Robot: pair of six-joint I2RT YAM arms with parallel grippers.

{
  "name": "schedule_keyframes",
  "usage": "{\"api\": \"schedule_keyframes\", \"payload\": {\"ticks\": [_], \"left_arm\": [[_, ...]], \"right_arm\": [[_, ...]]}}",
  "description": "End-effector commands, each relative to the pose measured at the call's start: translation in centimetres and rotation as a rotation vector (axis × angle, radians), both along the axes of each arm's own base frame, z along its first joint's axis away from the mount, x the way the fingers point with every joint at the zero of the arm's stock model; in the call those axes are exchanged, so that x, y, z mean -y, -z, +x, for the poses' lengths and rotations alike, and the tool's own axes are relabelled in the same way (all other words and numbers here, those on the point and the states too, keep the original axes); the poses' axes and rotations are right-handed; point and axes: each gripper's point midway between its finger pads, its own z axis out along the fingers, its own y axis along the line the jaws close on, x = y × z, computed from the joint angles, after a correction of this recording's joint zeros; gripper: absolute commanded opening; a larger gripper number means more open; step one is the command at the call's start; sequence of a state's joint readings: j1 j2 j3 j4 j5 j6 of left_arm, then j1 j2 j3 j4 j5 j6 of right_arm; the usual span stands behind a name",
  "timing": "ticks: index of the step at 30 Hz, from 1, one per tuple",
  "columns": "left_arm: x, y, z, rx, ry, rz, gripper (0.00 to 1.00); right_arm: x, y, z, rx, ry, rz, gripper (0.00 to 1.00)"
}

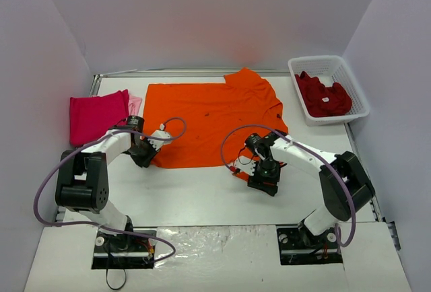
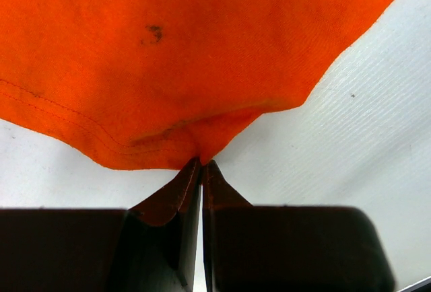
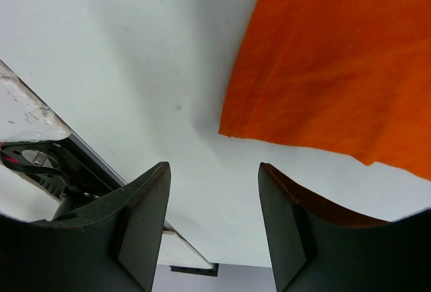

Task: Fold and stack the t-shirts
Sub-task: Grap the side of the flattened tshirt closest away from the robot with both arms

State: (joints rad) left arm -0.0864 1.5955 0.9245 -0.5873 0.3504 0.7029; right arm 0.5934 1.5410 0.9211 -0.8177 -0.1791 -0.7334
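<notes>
A bright orange t-shirt (image 1: 212, 114) lies spread flat across the middle of the table. My left gripper (image 1: 151, 151) is shut on its near left corner; in the left wrist view the fingertips (image 2: 201, 164) pinch a tuck of the orange cloth (image 2: 175, 56). My right gripper (image 1: 250, 168) stands open just off the shirt's near right corner (image 3: 229, 132), nothing between its fingers (image 3: 151, 191). A folded magenta-pink t-shirt (image 1: 97, 116) lies at far left on top of a pale pink one (image 1: 135, 103). Dark red t-shirts (image 1: 323, 95) sit in the basket.
The white lattice basket (image 1: 355, 83) stands at the back right. Grey walls close in the table on three sides. A metal rail runs along the table's right edge (image 1: 363, 164). Purple cables loop from both arms.
</notes>
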Motion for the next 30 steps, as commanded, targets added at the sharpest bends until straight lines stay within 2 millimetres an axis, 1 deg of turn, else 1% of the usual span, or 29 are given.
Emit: {"api": "schedule_keyframes", "payload": {"ticks": [1,4,7,14,25,28,29,30], "left_arm": [[0.5,0.2,0.2,-0.014,0.004,-0.026,0.02],[0.5,0.2,0.1,-0.009,0.004,-0.028,0.02],[0.5,0.0,0.1,-0.004,0.005,-0.029,0.02],[0.3,-0.2,0.0,0.001,0.009,-0.015,0.03],[0.2,-0.2,-0.1,-0.002,0.009,-0.011,0.02],[0.1,-0.3,-0.1,0.000,0.009,-0.008,0.02],[0.1,-0.2,-0.2,-0.001,0.008,-0.010,0.02],[0.1,-0.3,-0.1,0.001,0.006,-0.009,0.02]], "right_arm": [[0.4,-0.1,-0.8,-0.042,-0.006,-0.068,0.51],[0.7,0.9,-0.9,-0.058,-0.016,-0.098,0.50],[0.6,1.8,-0.7,-0.067,-0.017,-0.107,0.49],[0.0,1.9,0.4,-0.038,-0.010,-0.101,0.49],[0.3,3.2,0.4,-0.052,-0.009,-0.137,0.49],[0.4,3.4,0.7,-0.044,-0.004,-0.148,0.45],[0.5,3.5,0.7,-0.045,-0.003,-0.153,0.39],[0.4,3.5,0.8,-0.042,0.000,-0.154,0.35]]}}
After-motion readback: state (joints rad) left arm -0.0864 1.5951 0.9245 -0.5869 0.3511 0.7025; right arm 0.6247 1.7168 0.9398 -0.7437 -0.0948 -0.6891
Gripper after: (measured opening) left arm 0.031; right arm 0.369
